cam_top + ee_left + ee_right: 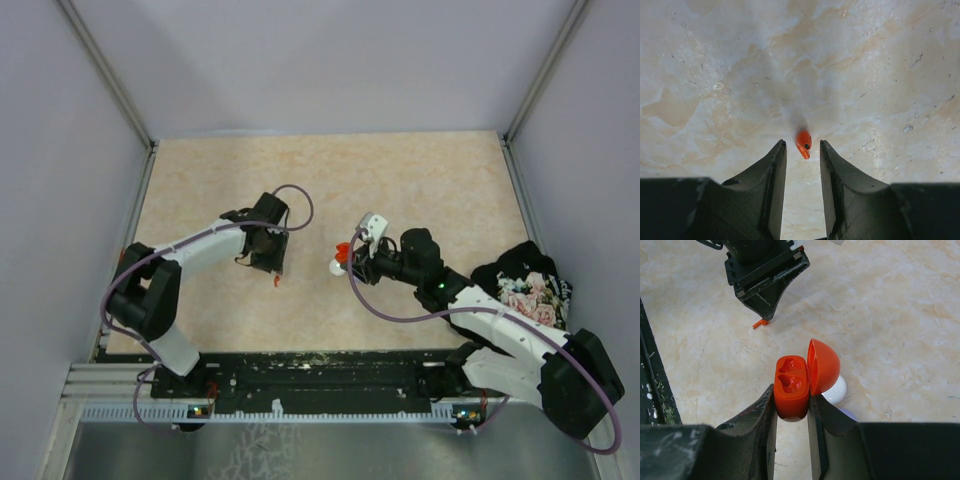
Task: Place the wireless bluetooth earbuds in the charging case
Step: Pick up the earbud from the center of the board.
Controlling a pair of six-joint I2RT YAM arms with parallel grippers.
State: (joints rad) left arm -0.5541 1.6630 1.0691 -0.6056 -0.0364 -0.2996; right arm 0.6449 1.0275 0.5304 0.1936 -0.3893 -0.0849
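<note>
**One red earbud loose on tabletop, red case gripped open**

One red earbud [803, 144] lies flat on the beige tabletop [420, 180], just past the tips of the left fingers [272, 265]. In the left wrist view it sits at 12 o'clock from the gap between them. Left fingers are parted, with a narrow gap, nothing between them, and neither one touching the earbud. In the top view the earbud is at about 5 o'clock from the left fingers and low-left of the tabletop's middle.

Right fingers [355, 262] are clamped on the sides of a red charging case [790, 390], which is held upright. Its lid [825, 365] is flipped open toward 3 o'clock, and two moulded wells face up. From the earbud, the case sits at roughly 2 o'clock, well apart. A white rounded object [836, 390] lies just behind the case at its 4 o'clock. A lavender object [850, 415] is beside that, mostly hidden by the right finger. A floral cloth [525, 285] is bunched at the tabletop's 4 o'clock edge.
</note>
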